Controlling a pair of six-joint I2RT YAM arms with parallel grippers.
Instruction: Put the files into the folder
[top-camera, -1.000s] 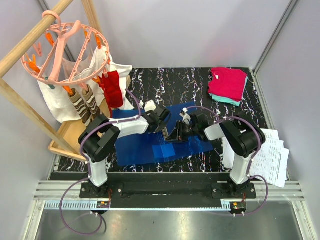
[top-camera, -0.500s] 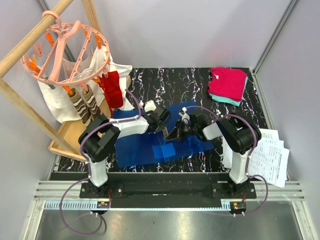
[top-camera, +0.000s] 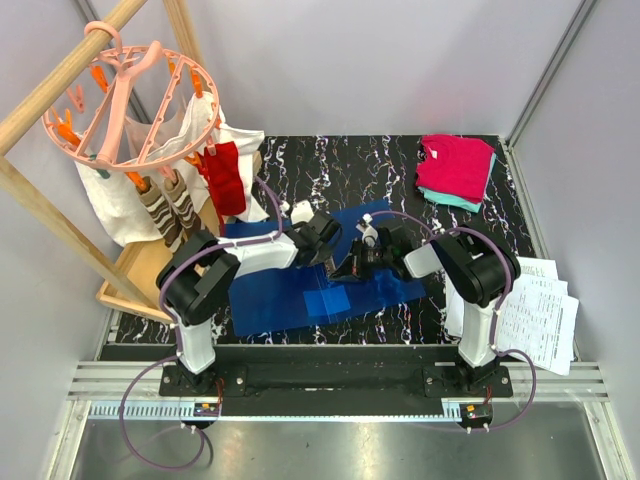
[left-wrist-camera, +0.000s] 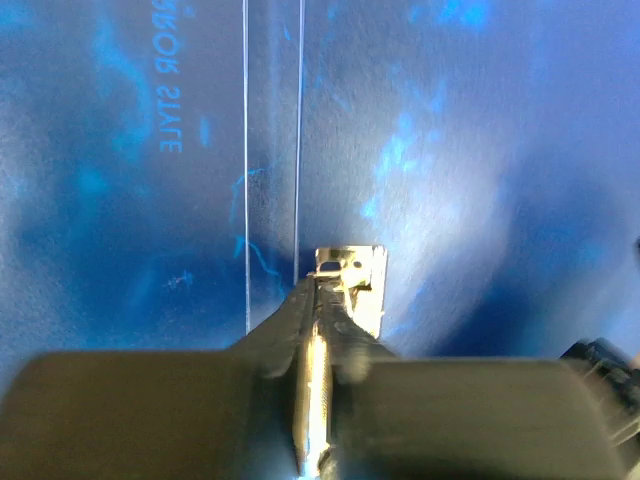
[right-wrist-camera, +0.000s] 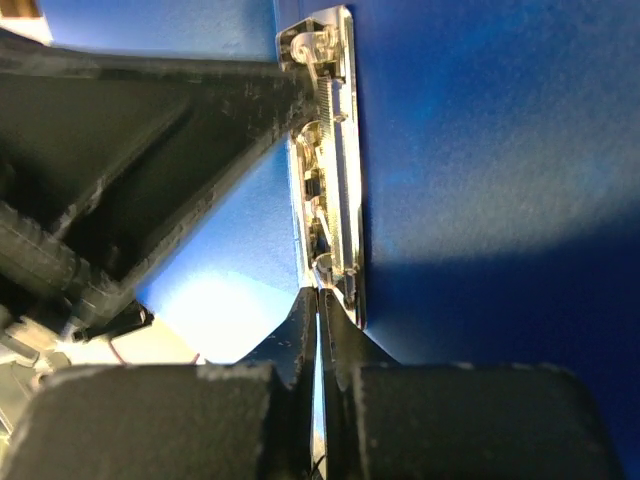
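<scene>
Folder (top-camera: 280, 300) lies under left hand (left-wrist-camera: 316, 292) and right hand (right-wrist-camera: 318, 300).

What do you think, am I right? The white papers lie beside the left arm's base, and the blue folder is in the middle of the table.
Not quite. The files lie beside the right arm's base, not the left one, as the top external view shows. The folder is in the middle of the table, as you said.
</scene>
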